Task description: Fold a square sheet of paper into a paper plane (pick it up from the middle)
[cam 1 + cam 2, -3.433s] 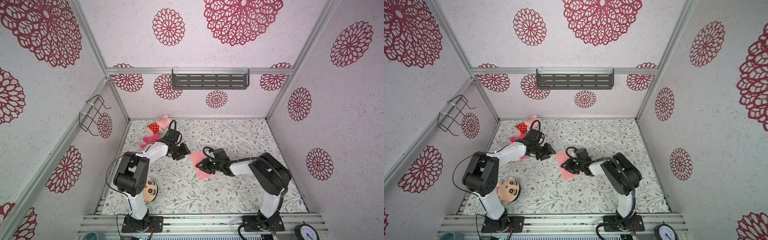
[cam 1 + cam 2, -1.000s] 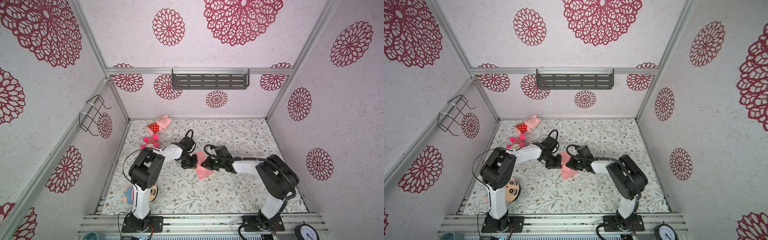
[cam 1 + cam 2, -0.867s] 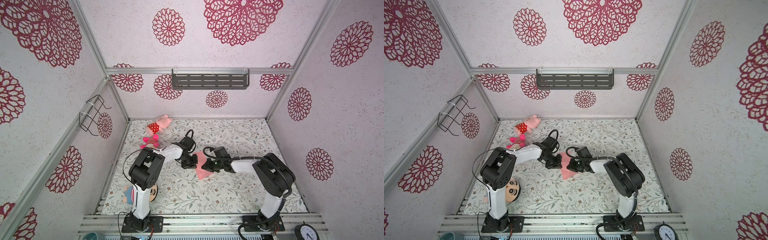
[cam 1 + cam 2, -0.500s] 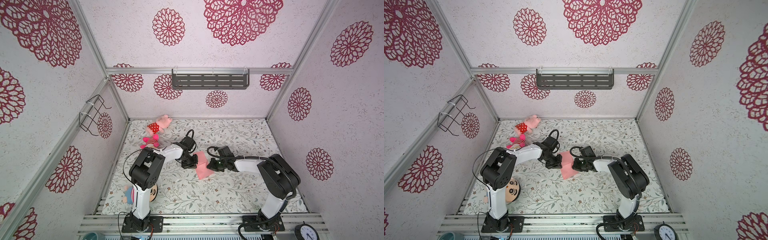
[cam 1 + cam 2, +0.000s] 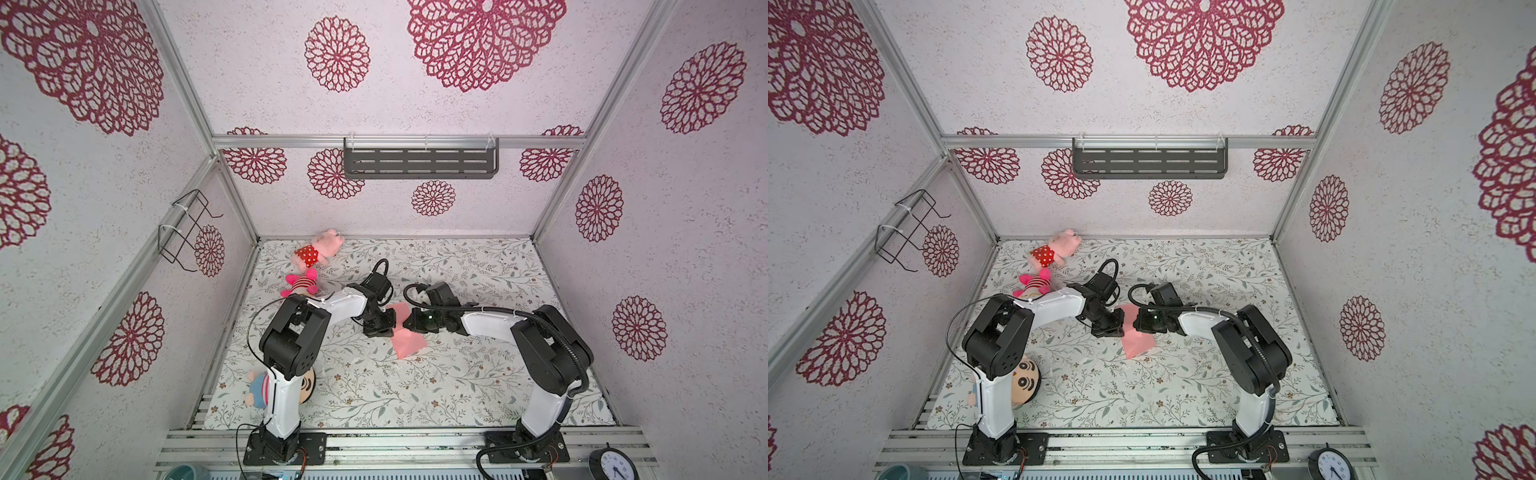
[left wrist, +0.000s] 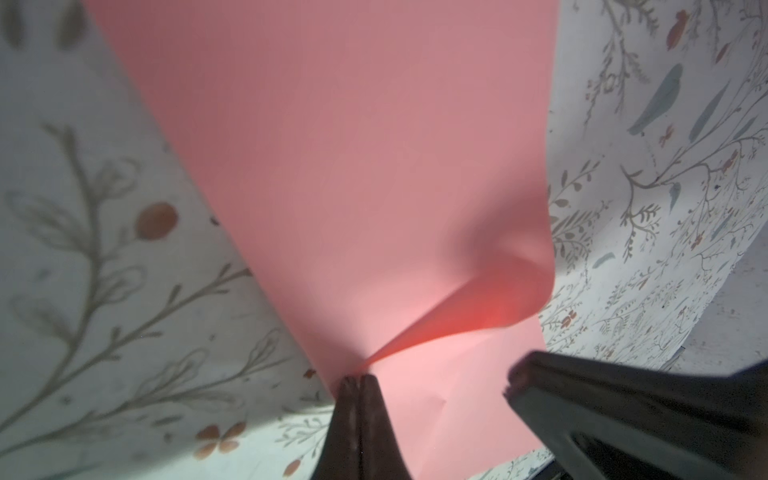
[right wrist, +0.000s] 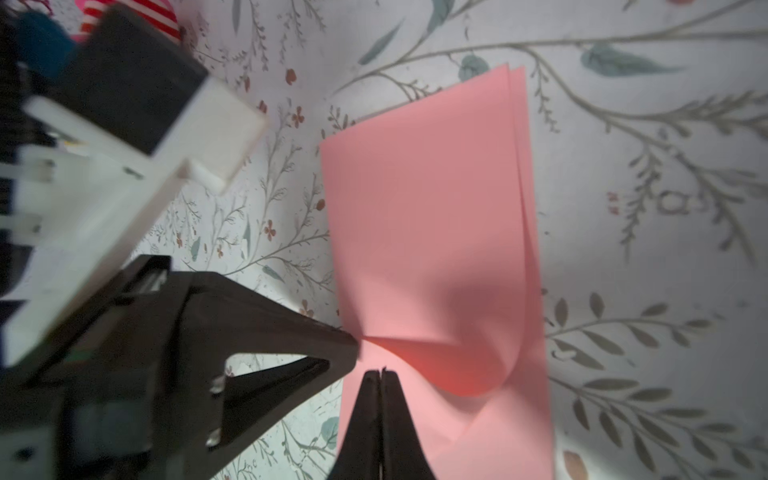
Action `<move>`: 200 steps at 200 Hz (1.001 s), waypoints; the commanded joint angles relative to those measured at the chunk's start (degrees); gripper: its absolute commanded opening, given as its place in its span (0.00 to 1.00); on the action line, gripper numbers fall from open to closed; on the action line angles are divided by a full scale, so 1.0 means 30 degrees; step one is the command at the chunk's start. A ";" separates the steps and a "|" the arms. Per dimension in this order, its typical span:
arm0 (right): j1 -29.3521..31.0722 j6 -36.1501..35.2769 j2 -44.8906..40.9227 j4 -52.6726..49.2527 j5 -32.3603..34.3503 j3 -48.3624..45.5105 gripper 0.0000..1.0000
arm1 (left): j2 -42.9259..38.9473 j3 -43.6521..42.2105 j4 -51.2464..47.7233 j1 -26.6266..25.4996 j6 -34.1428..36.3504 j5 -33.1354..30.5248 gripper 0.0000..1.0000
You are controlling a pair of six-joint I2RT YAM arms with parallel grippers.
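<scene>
The pink paper (image 5: 408,340) lies at the middle of both top views on the flowered mat (image 5: 478,374), folded double, with 2 layered edges visible in the right wrist view (image 7: 515,137). Both arms meet over its upper part. The left gripper (image 6: 358,380) has its fingers pressed together on the paper's edge, pinching it where a fold bulges up. The right gripper (image 7: 380,374) has its fingers closed tight too, tips on the paper; whether they grip it I cannot tell. 2 pink plush toys (image 5: 316,253) lie at the mat's upper left in both top views, and a doll's head (image 5: 1027,376) lies at the lower left.
</scene>
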 commanded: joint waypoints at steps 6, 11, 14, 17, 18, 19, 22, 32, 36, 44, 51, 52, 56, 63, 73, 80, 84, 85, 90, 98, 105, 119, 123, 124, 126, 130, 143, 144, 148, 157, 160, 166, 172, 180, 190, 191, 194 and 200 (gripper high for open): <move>-0.0031 -0.0064 0.0242 -0.0564 0.0872 0.0019 0.06 | 0.1090 -0.0384 -0.1709 -0.0173 0.0289 -0.1246 0.00; -0.0071 -0.0040 0.0234 -0.0721 0.1202 -0.0050 0.06 | 0.1094 -0.0424 -0.1715 -0.0162 0.0276 -0.1342 0.00; -0.0061 -0.0031 0.0247 -0.0764 0.1384 -0.0110 0.06 | 0.1107 -0.0415 -0.1734 -0.0157 0.0259 -0.1371 0.00; -0.0086 -0.0015 0.0234 -0.0773 0.1539 -0.0191 0.06 | 0.1109 -0.0439 -0.1722 -0.0182 0.0243 -0.1393 0.00; -0.0087 -0.0014 0.0233 -0.0773 0.1575 -0.0220 0.06 | 0.1109 -0.0441 -0.1721 -0.0184 0.0256 -0.1395 0.00; -0.0103 -0.0014 0.0218 -0.0774 0.1651 -0.0249 0.06 | 0.1109 -0.0456 -0.1721 -0.0185 0.0263 -0.1395 0.00; -0.0115 0.0001 0.0185 -0.0774 0.1767 -0.0307 0.06 | 0.1105 -0.0492 -0.1698 -0.0160 0.0221 -0.1374 0.00; -0.0242 0.0211 0.0075 -0.0832 0.2350 -0.0615 0.06 | 0.1108 -0.0508 -0.1614 -0.0182 0.0237 -0.1335 0.00; -0.0309 0.0290 0.0010 -0.0833 0.2562 -0.0788 0.06 | 0.1136 -0.0516 -0.1617 -0.0160 0.0233 -0.1337 0.00; -0.0500 0.0515 -0.0151 -0.0875 0.2998 -0.1054 0.06 | 0.1138 -0.0524 -0.1676 -0.0178 0.0251 -0.1318 0.00; -0.0664 0.0738 -0.0273 -0.0946 0.3325 -0.1249 0.06 | 0.1138 -0.0503 -0.1706 -0.0163 0.0283 -0.1366 0.00; -0.0684 0.0758 -0.0299 -0.0962 0.3391 -0.1276 0.06 | 0.1138 -0.0502 -0.1713 -0.0174 0.0276 -0.1366 0.00; -0.0806 0.0872 -0.0345 -0.1055 0.3643 -0.1369 0.06 | 0.1135 -0.0503 -0.1718 -0.0179 0.0298 -0.1358 0.00; -0.0946 0.1077 -0.0505 -0.1243 0.4091 -0.1469 0.06 | 0.1138 -0.0501 -0.1742 -0.0176 0.0312 -0.1366 0.00; -0.1163 0.1343 -0.0733 -0.1494 0.4553 -0.1559 0.06 | 0.1125 -0.0474 -0.1748 -0.0166 0.0310 -0.1339 0.00; -0.1244 0.1462 -0.0900 -0.1613 0.4803 -0.1622 0.06 | 0.1138 -0.0446 -0.1727 -0.0185 0.0351 -0.1335 0.00; -0.1265 0.1480 -0.1031 -0.1665 0.4872 -0.1625 0.06 | 0.1147 -0.0459 -0.1748 -0.0162 0.0344 -0.1323 0.00; -0.1278 0.1495 -0.1088 -0.1659 0.4882 -0.1625 0.06 | 0.1158 -0.0451 -0.1749 -0.0159 0.0351 -0.1315 0.00; -0.1275 0.1474 -0.1229 -0.1613 0.4895 -0.1651 0.06 | 0.1167 -0.0436 -0.1729 -0.0157 0.0355 -0.1319 0.00; -0.1239 0.1409 -0.1702 -0.1423 0.4708 -0.1731 0.06 | 0.1182 -0.0388 -0.1775 -0.0173 0.0360 -0.1337 0.00; -0.1219 0.1420 -0.2178 -0.1076 0.4291 -0.1894 0.06 | 0.1144 -0.0384 -0.1745 -0.0185 0.0372 -0.1312 0.00; -0.1017 0.1521 -0.3193 0.0295 0.3388 -0.2518 0.06 | 0.1167 -0.0348 -0.1746 -0.0186 0.0348 -0.1280 0.00; -0.0922 0.1529 -0.3432 0.0584 0.3055 -0.2650 0.07 | 0.1168 -0.0327 -0.1740 -0.0182 0.0342 -0.1264 0.00; -0.0901 0.1520 -0.3460 0.0666 0.2977 -0.2680 0.07 | 0.1168 -0.0326 -0.1745 -0.0169 0.0350 -0.1257 0.00; -0.0856 0.1520 -0.3569 0.0809 0.2846 -0.2717 0.07 | 0.1168 -0.0311 -0.1734 -0.0174 0.0348 -0.1215 0.00; -0.0783 0.1533 -0.3715 0.1009 0.2583 -0.2778 0.07 | 0.1164 -0.0297 -0.1723 -0.0181 0.0357 -0.1220 0.00; -0.0415 0.1436 -0.3748 0.1362 0.1904 -0.2705 0.07 | 0.1197 -0.0241 -0.1717 -0.0189 0.0343 -0.1151 0.00; -0.0399 0.1414 -0.3721 0.1363 0.1875 -0.2678 0.07 | 0.1197 -0.0239 -0.1704 -0.0187 0.0350 -0.1156 0.00; -0.0308 0.1365 -0.3606 0.1339 0.1677 -0.2563 0.07 | 0.1215 -0.0238 -0.1716 -0.0186 0.0359 -0.1161 0.00; -0.0129 0.1363 -0.3216 0.1281 0.1451 -0.2266 0.07 | 0.1217 -0.0216 -0.1705 -0.0189 0.0364 -0.1162 0.00; -0.0080 0.1386 -0.3077 0.1259 0.1452 -0.2167 0.07 | 0.1254 -0.0209 -0.1740 -0.0186 0.0366 -0.1184 0.00; -0.0006 0.1471 -0.2753 0.1261 0.1373 -0.1974 0.07 | 0.1255 -0.0208 -0.1740 -0.0186 0.0384 -0.1188 0.00; 0.0026 0.1554 -0.2356 0.1286 0.1266 -0.1769 0.07 | 0.1232 -0.0230 -0.1735 -0.0186 0.0374 -0.1209 0.00; 0.0028 0.1647 -0.1827 0.1236 0.1129 -0.1433 0.07 | 0.1252 -0.0237 -0.1719 -0.0186 0.0387 -0.1220 0.00; 0.0028 0.1693 -0.1263 0.1145 0.1090 -0.1072 0.07 | 0.1230 -0.0263 -0.1720 -0.0186 0.0376 -0.1209 0.00; 0.0028 0.1689 -0.1204 0.1152 0.1101 -0.1041 0.07 | 0.1228 -0.0265 -0.1720 -0.0186 0.0381 -0.1215 0.00; 0.0028 0.1686 -0.1072 0.1129 0.1108 -0.0952 0.07 | 0.1230 -0.0256 -0.1695 -0.0196 0.0368 -0.1212 0.00; 0.0028 0.1714 -0.0802 0.1089 0.1154 -0.0802 0.07 | 0.1233 -0.0296 -0.1689 -0.0210 0.0341 -0.1207 0.00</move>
